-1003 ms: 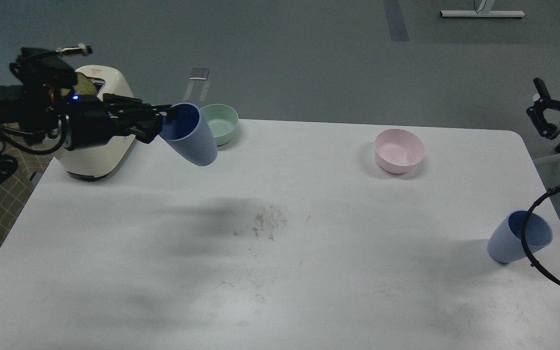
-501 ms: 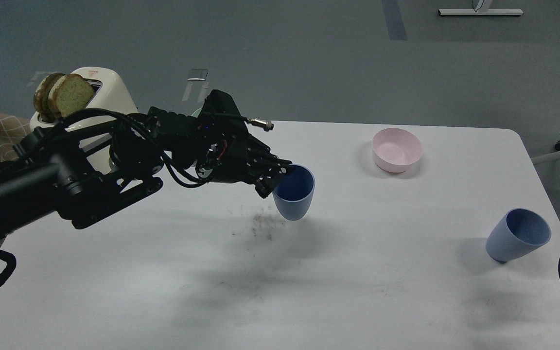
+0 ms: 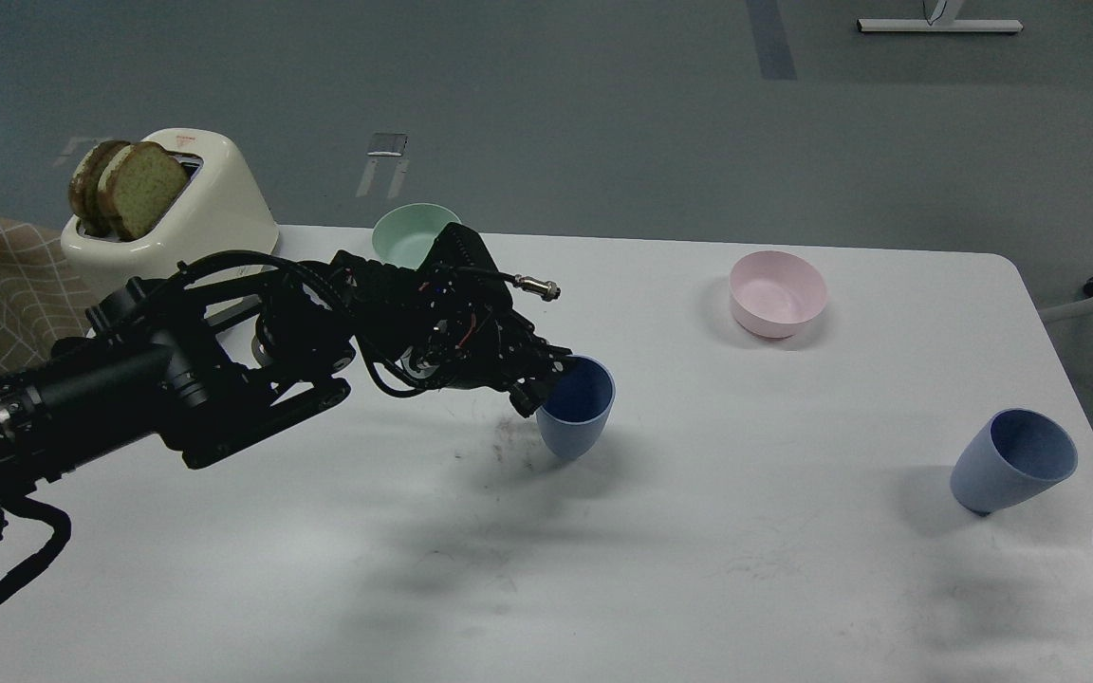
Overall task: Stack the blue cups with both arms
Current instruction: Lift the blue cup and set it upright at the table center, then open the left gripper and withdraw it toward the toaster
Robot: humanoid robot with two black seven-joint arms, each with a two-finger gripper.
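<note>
Reaching across the white counter (image 3: 698, 588) in the head view, the left arm (image 3: 176, 379) holds one blue cup (image 3: 577, 410) by its rim near the counter's middle, jaws of the left gripper (image 3: 542, 379) clamped on the rim's left side, cup upright. The second blue cup (image 3: 1011, 463) stands upright, well right of the held cup. A pink bowl (image 3: 779, 294) sits behind and right of it, a mint-green bowl (image 3: 409, 232) and toaster (image 3: 195, 223) behind and left. Only a cable loop of the right arm shows; its jaws are out of view.
</note>
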